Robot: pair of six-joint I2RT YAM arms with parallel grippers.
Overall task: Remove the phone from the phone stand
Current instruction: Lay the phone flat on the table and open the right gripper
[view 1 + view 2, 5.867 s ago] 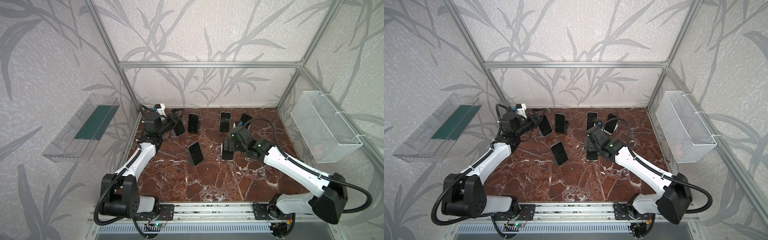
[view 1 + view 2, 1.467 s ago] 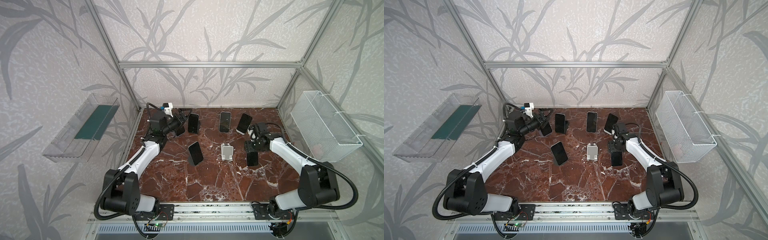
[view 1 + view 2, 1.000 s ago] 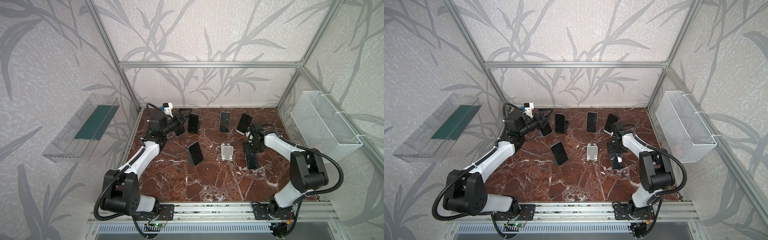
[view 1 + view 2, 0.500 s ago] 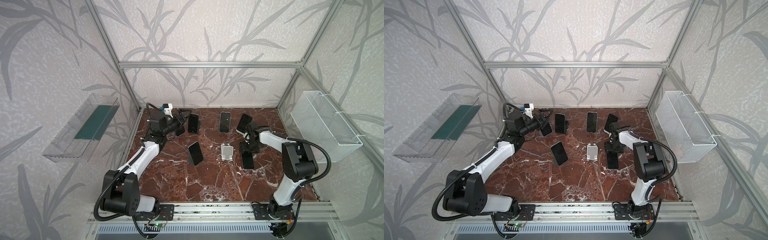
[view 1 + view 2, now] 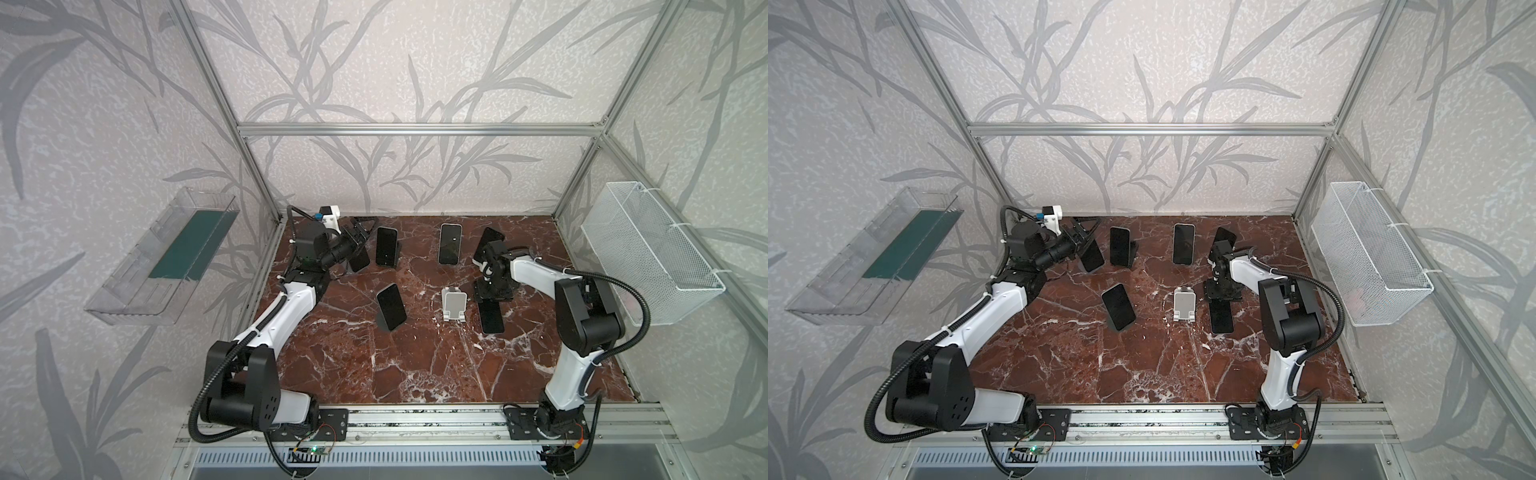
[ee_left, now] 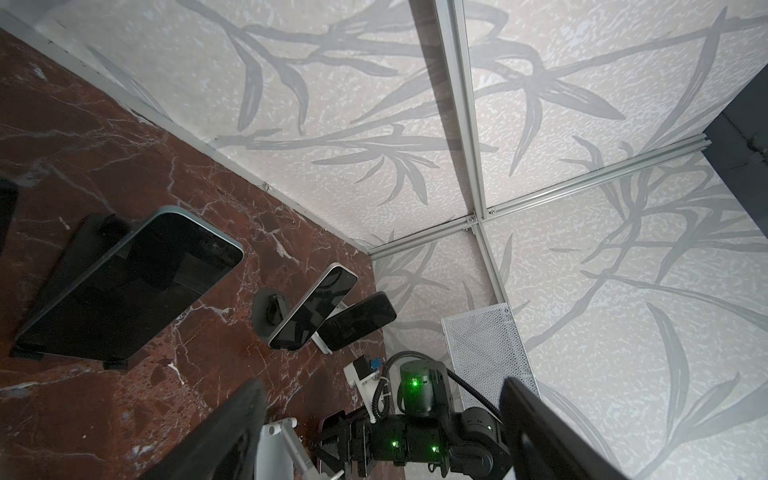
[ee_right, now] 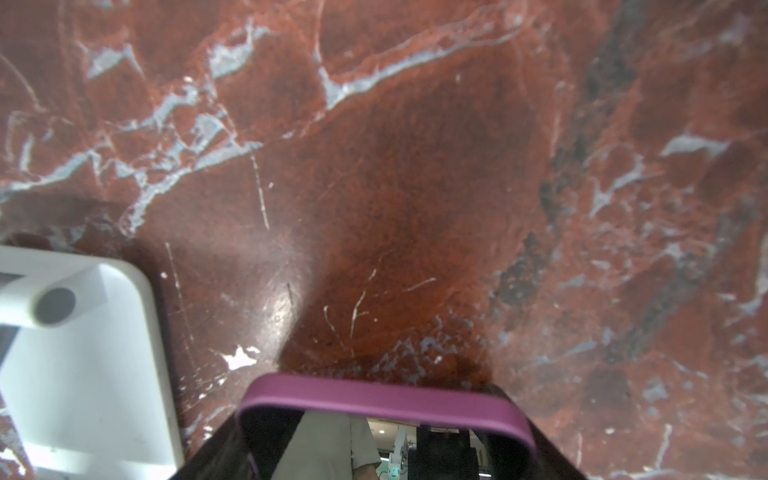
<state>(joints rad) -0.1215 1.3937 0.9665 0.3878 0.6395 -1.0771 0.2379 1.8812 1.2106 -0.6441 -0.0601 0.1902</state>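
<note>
Found purple-cased black phone (image 5: 490, 318) flat on red marble tabletop (image 5: 415, 365).
Noted right claw (image 5: 491, 296) at its far end, grip not determinable; left claw (image 5: 360, 229) spread; green mat (image 5: 191, 245) in clear wall tray (image 5: 137, 291).

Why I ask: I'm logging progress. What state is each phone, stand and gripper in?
purple-cased phone: flat on the table, off the stand
white stand: upright, empty
middle phone: propped on its stand
back-row phones: all four propped on stands
left gripper: open, empty
right gripper: over the flat phone's far end, grip unclear
</note>
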